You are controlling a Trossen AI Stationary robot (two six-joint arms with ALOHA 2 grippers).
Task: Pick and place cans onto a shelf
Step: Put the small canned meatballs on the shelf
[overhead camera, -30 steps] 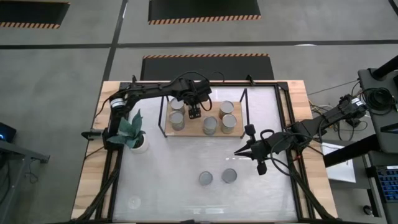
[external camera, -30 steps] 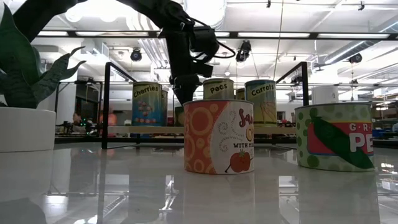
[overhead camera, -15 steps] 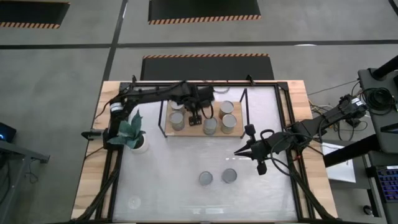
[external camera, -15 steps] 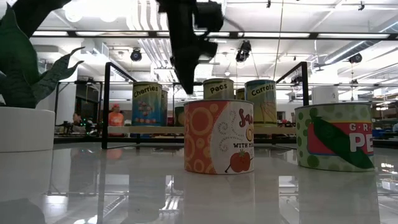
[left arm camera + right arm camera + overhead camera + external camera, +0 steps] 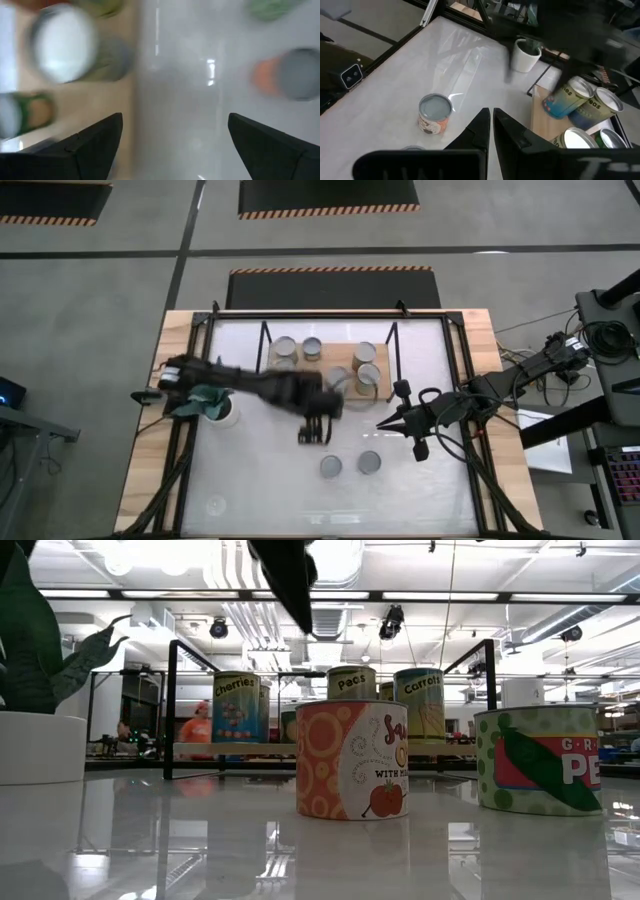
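Tabletop [image 5: 260, 470]: cans [image 5: 331, 467] upright, axes vertical

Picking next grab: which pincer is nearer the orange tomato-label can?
Left. Left pincer, open, hovers just behind the orange tomato-label can; right pincer, shut, waits farther off.

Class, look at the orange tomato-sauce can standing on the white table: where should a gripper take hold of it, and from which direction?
Grip the orange can across its round side wall, just below the top rim, coming straight down from above. It stands upright with its flat lid up, and the pea can beside it stands apart, likely leaving room for fingers. The open left gripper hangs nearby, empty.
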